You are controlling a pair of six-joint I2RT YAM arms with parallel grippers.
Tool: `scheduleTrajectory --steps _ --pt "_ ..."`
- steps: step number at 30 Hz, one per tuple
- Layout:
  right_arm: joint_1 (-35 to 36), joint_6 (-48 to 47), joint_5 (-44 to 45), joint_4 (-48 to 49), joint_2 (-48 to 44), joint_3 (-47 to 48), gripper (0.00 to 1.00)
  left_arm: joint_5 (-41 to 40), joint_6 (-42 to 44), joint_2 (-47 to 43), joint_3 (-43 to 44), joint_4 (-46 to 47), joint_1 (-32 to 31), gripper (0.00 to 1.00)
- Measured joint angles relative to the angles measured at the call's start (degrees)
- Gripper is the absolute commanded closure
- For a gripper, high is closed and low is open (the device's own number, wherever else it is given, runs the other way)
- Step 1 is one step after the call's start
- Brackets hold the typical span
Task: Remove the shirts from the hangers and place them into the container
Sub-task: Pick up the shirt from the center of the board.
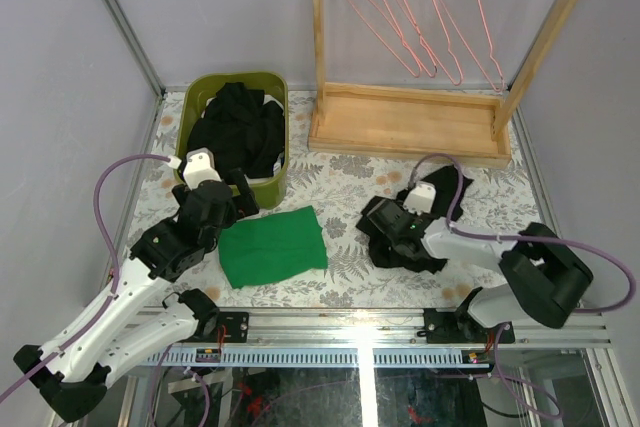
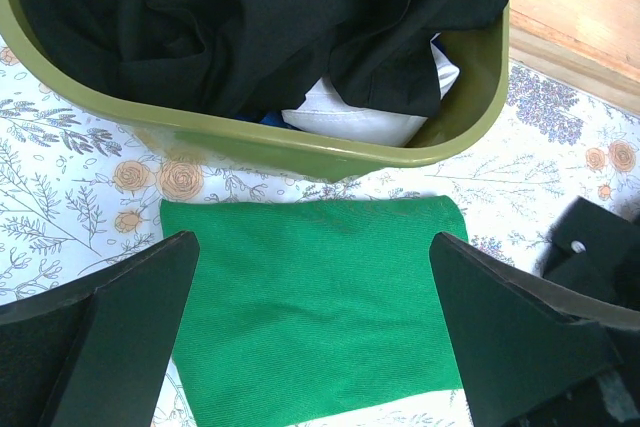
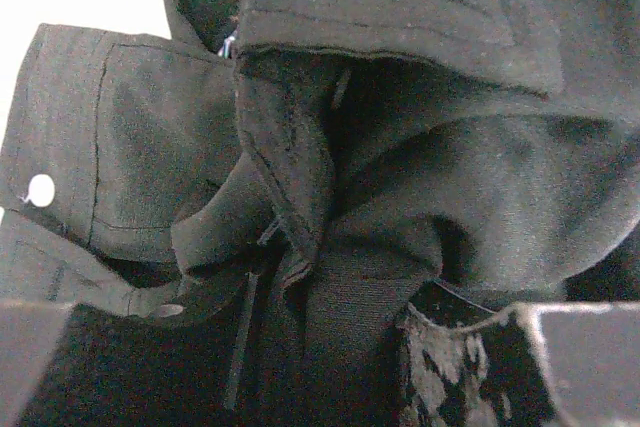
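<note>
1. Looking down in the top external view, the olive container sits at the far left of the flowered table, with a black shirt heaped inside it. The pink hangers hang from the top bar of the wooden rack at the far right. The left gripper hovers at the container's near edge, just beside the flat green cloth. The right gripper is down on a second black shirt, which is crumpled on the table near that arm.

2. In the left wrist view, the left gripper has its fingers spread wide apart above the green cloth, holding nothing. Beyond the cloth is the container. In it the black shirt lies over a white shirt, which shows at the near wall.

3. In the right wrist view, folds of the second black shirt fill the frame, and a white button shows at the left. The cloth bunches between the fingers of the right gripper. Whether they pinch the cloth or only straddle it, I cannot tell.
</note>
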Motion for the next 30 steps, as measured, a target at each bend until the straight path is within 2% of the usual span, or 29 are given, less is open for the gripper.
scheduleTrajectory --steps 2,4,8,12,23,26,28,30 --pt "-0.33 -3.98 -1.49 3.82 3.02 2.29 0.96 0.00 -0.02 -0.09 -0.02 -0.02 0.00 0.00" --pt "-0.52 -8.09 -4.81 8.46 4.28 3.85 1.00 -0.02 -0.15 -0.39 -0.11 -0.02 0.00 0.00" --pt "-0.59 -13.92 -15.39 14.45 3.82 4.42 1.00 -0.09 -0.44 -0.96 -0.31 -0.24 0.00 0.00" --pt "-0.55 -18.51 -24.63 15.45 0.11 5.79 1.00 -0.37 -0.66 -1.07 -0.33 -0.31 0.00 0.00" --pt "-0.50 -23.34 -30.12 15.52 -17.14 12.11 1.00 -1.27 -1.44 -2.60 -0.35 -0.52 0.02 0.00" --pt "-0.48 -23.71 -28.52 12.26 -19.28 13.84 0.94 -1.31 -1.46 -2.67 -0.35 -0.59 0.02 0.00" --pt "-0.39 -23.45 -24.30 8.46 -19.89 14.73 0.88 -1.29 -1.46 -2.67 -0.35 -0.63 0.02 0.00" --pt "-0.39 -22.84 -19.54 4.59 -19.85 14.71 0.74 -1.29 -1.46 -2.67 -0.44 -0.63 0.00 0.00"
